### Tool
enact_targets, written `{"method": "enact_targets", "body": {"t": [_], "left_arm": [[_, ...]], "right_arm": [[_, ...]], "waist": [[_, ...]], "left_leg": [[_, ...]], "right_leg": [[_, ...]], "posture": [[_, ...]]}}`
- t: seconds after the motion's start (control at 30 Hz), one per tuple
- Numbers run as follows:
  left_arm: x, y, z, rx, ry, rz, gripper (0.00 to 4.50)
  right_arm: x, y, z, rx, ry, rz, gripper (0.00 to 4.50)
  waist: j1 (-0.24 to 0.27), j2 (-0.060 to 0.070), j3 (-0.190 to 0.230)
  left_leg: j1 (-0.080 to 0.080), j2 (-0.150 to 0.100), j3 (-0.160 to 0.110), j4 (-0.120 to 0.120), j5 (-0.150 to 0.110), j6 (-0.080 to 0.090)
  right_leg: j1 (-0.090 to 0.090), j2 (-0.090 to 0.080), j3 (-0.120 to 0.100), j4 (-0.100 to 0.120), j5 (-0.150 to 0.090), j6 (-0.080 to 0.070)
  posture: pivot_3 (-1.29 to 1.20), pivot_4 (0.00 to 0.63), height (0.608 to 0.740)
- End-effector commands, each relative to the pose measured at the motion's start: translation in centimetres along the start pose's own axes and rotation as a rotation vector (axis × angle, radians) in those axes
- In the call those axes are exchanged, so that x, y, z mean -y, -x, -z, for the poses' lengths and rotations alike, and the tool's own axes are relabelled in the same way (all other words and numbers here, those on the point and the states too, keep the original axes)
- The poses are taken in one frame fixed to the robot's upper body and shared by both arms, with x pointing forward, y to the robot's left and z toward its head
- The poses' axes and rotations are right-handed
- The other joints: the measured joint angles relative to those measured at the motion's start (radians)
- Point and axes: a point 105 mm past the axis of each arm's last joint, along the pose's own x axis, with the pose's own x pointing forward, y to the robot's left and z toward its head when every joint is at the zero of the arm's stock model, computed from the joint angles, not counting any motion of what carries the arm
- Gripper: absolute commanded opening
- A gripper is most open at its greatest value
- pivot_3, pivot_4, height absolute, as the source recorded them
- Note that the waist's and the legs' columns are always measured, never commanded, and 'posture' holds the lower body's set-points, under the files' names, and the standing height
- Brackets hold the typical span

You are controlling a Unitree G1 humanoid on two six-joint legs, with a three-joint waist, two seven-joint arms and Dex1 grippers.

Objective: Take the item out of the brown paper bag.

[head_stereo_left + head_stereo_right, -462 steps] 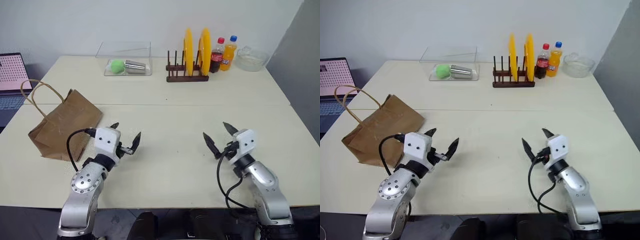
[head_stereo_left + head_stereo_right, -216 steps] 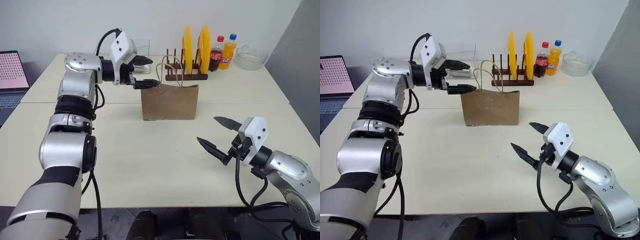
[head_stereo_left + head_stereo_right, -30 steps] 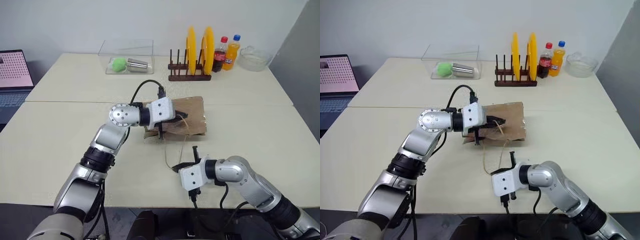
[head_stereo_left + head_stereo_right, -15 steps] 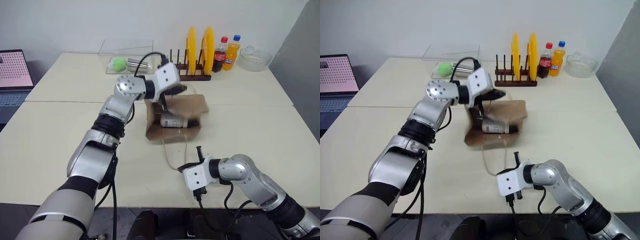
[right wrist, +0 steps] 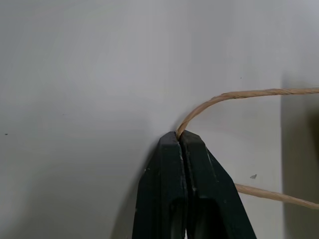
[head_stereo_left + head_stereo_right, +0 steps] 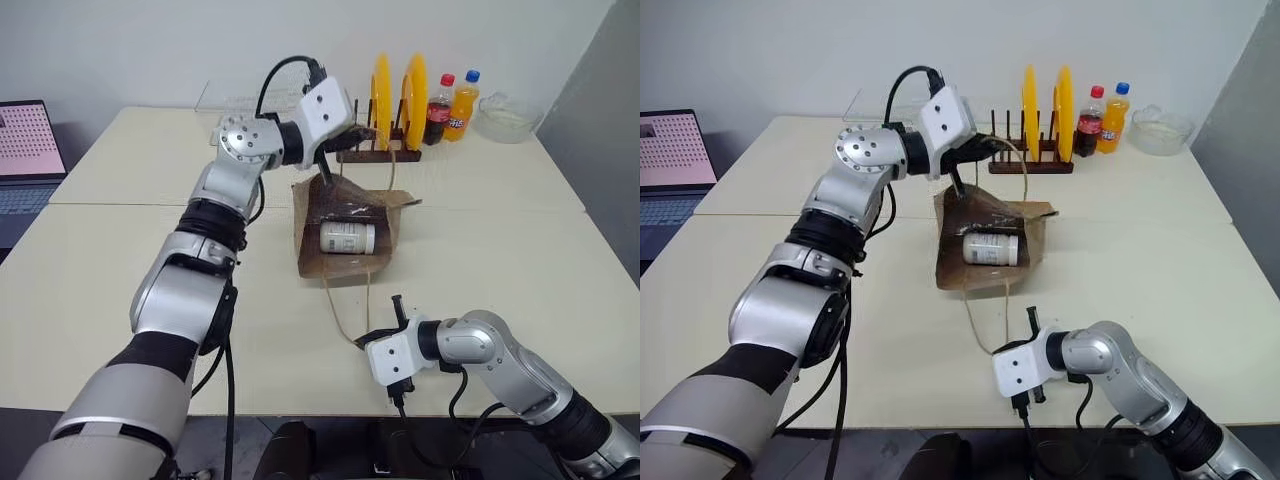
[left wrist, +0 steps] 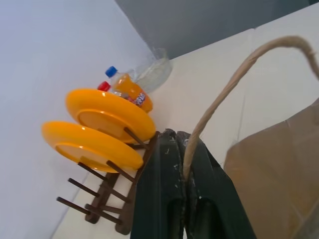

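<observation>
Cream table (image 6: 100, 300) against white wall, can (image 6: 347, 238) inside brown paper bag (image 6: 320, 255) beneath left gripper (image 6: 365, 131), both grippers, right gripper (image 6: 372, 335) included, pinching cord handles

Two cream counter (image 6: 120, 300) tops abut along a seam. Plain white wall (image 6: 150, 45) behind; grey wall panel (image 6: 610, 130) at right edge. Laptop (image 6: 28, 150) at left edge, screen lit. Lighting even.

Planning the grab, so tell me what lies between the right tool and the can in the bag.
In the eye views, only bare table, the bag's near side wall and a looped bag handle, pinched by the right tool, lead to the can.
</observation>
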Motion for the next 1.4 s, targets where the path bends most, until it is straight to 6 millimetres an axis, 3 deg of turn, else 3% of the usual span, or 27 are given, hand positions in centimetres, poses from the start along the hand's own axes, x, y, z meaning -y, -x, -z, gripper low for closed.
{"method": "enact_targets", "body": {"t": [0.03, 0.27, 0.4, 0.5, 0.6, 0.67, 0.8, 0.97, 1.07, 1.13, 1.23, 1.4], "left_arm": [[-2.9, 0.6, -2.8, 0.065, -0.061, -0.109, 0.00], [-3.3, 0.4, -3.0, 0.067, -0.067, -0.133, 0.00], [-2.4, 0.3, -3.3, 0.105, -0.048, -0.074, 0.00], [-1.3, 0.5, -3.5, 0.141, -0.031, 0.003, 0.00], [-0.2, 0.9, -3.6, 0.170, -0.018, 0.068, 0.00], [1.2, 1.3, -3.7, 0.195, -0.011, 0.142, 0.00], [3.7, 2.5, -3.5, 0.205, 0.021, 0.267, 0.00], [4.4, 3.1, -3.5, 0.197, 0.064, 0.286, 0.00], [4.4, 3.4, -3.5, 0.192, 0.100, 0.286, 0.00], [4.3, 3.4, -3.5, 0.190, 0.113, 0.281, 0.00], [3.9, 3.5, -3.7, 0.189, 0.127, 0.270, 0.00], [3.4, 3.5, -4.2, 0.197, 0.160, 0.261, 0.00]], "right_arm": [[-2.7, -0.5, 0.5, -0.014, -0.024, -0.125, 0.03], [-3.0, -0.5, 0.6, -0.020, -0.024, -0.126, 0.03], [-0.8, -0.5, 0.6, -0.016, -0.050, -0.009, 0.03], [0.7, -0.1, 0.3, 0.011, -0.074, 0.054, 0.59], [1.1, 0.3, 0.1, 0.024, -0.116, 0.062, 1.61], [1.6, 1.1, -0.3, 0.050, -0.158, 0.063, 2.29], [3.4, 4.9, -2.1, 0.147, -0.278, 0.062, 2.29], [4.6, 8.5, -3.1, 0.192, -0.397, 0.039, 2.29], [6.9, 10.6, -4.3, 0.278, -0.473, 0.109, 2.29], [8.4, 10.7, -5.3, 0.327, -0.473, 0.164, 2.29], [10.8, 9.2, -6.3, 0.349, -0.455, 0.269, 2.29], [12.0, 5.4, -4.8, 0.185, -0.385, 0.303, 2.29]], "waist": [[0.000, 0.000, 0.000], [0.000, 0.000, 0.000], [0.000, 0.000, 0.000], [-0.001, 0.000, 0.000], [-0.002, 0.000, 0.000], [-0.002, 0.000, 0.000], [-0.002, 0.000, 0.000], [0.000, 0.000, 0.000], [-0.001, 0.000, 0.000], [-0.004, 0.000, 0.000], [-0.005, 0.000, 0.000], [-0.004, 0.000, 0.000]], "left_leg": [[0.000, 0.000, 0.000, 0.000, 0.000, 0.000], [0.000, 0.000, 0.000, 0.000, 0.000, 0.000], [0.000, 0.000, 0.000, 0.000, 0.000, 0.000], [0.000, 0.000, 0.000, 0.000, 0.000, 0.000], [0.000, 0.000, 0.000, 0.000, 0.000, -0.001], [0.000, 0.000, 0.000, 0.000, 0.000, -0.001], [-0.001, 0.000, 0.000, 0.001, 0.002, -0.003], [-0.001, 0.000, -0.002, 0.001, 0.000, 0.000], [-0.001, 0.000, -0.002, 0.001, 0.000, 0.000], [0.000, 0.000, -0.002, 0.001, 0.000, 0.000], [0.000, 0.001, -0.002, 0.001, 0.000, 0.000], [-0.002, -0.001, -0.001, 0.001, 0.000, 0.000]], "right_leg": [[0.000, 0.000, 0.000, 0.000, 0.000, 0.000], [0.000, 0.000, 0.000, 0.000, 0.000, 0.000], [0.000, 0.000, 0.000, 0.000, 0.000, 0.000], [0.000, 0.000, 0.000, 0.001, 0.000, 0.000], [0.000, 0.000, 0.000, 0.001, 0.000, 0.000], [0.000, 0.000, 0.000, 0.001, 0.000, 0.000], [-0.001, 0.000, 0.001, 0.001, 0.002, -0.003], [0.000, 0.000, -0.001, 0.001, 0.000, 0.000], [0.000, 0.000, -0.001, 0.001, 0.000, 0.000], [0.000, 0.000, -0.001, 0.001, 0.001, -0.001], [-0.001, 0.000, -0.001, 0.002, 0.001, -0.001], [-0.005, -0.002, 0.001, 0.008, 0.002, -0.003]], "posture": [[0.00, 0.150, 0.740], [0.00, 0.150, 0.740], [0.00, 0.150, 0.740], [0.00, 0.150, 0.740], [0.00, 0.150, 0.740], [0.00, 0.150, 0.740], [0.00, 0.150, 0.740], [0.00, 0.150, 0.740], [0.00, 0.150, 0.740], [0.00, 0.150, 0.740], [0.00, 0.150, 0.740], [0.00, 0.150, 0.740]]}}
